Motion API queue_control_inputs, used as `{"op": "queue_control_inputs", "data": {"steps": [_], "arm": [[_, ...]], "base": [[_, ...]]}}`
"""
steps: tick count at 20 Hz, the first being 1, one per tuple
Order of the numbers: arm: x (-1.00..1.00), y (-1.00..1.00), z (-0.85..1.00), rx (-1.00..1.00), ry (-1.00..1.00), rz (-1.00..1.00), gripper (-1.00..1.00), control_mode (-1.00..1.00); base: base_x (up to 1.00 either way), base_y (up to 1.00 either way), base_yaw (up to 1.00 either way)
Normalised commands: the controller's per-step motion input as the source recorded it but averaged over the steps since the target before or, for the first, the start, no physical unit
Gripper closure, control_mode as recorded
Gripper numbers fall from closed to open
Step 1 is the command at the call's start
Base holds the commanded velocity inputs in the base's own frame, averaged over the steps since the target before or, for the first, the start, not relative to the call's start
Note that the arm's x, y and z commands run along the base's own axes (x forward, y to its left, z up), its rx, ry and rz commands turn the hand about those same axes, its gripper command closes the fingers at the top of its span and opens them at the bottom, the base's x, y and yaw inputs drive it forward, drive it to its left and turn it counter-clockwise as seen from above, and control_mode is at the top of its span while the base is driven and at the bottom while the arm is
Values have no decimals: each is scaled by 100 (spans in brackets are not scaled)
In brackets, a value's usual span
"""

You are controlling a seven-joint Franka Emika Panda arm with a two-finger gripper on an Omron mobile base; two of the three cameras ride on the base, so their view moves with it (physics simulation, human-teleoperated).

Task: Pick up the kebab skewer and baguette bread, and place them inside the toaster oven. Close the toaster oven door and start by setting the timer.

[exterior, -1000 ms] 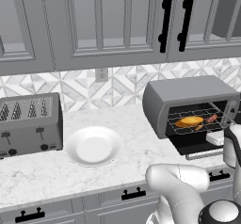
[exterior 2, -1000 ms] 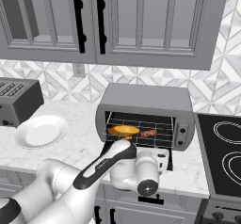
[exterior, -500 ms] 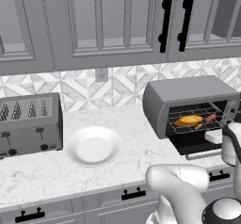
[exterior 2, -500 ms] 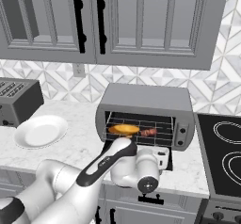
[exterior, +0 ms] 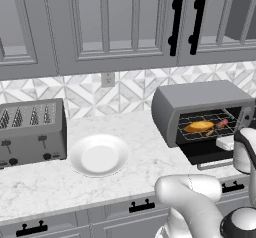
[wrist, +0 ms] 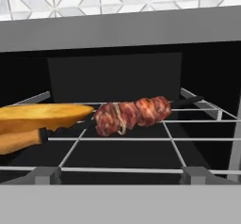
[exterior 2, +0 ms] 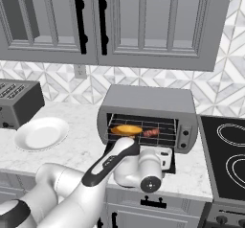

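The toaster oven (exterior: 200,99) (exterior 2: 148,100) stands on the counter with its door (exterior: 205,156) folded down and open. On its wire rack lies the golden baguette bread (exterior: 199,126) (exterior 2: 126,129) (wrist: 37,117), with the kebab skewer (exterior: 221,124) (exterior 2: 151,132) (wrist: 134,114) just to its right. The two are close together, and the skewer's dark stick runs under the bread's end. My gripper (exterior: 226,143) (exterior 2: 159,152) pushes at the rack's front edge over the open door, pointing into the oven. It is open and holds nothing, a short way from the food.
A white plate (exterior: 98,154) (exterior 2: 42,132) and a slotted grey toaster (exterior: 32,132) sit on the marble counter to the left. A black stovetop (exterior 2: 225,150) lies right of the oven. Wall cabinets (exterior: 125,22) hang overhead.
The arm has shifted only slightly in front of the oven. The bread and the skewer have moved a little deeper into the oven with the rack, and the door stays down.
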Motion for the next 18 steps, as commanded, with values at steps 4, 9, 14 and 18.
{"op": "queue_control_inputs", "data": {"steps": [4,9,14,18], "arm": [[9,0,0,0,0,0,-100,-100],[12,0,3,0,0,0,-100,-100],[12,0,7,0,0,0,-100,-100],[19,0,9,0,0,0,-100,-100]], "base": [[0,0,0],[0,0,0],[0,0,0],[0,0,0]]}}
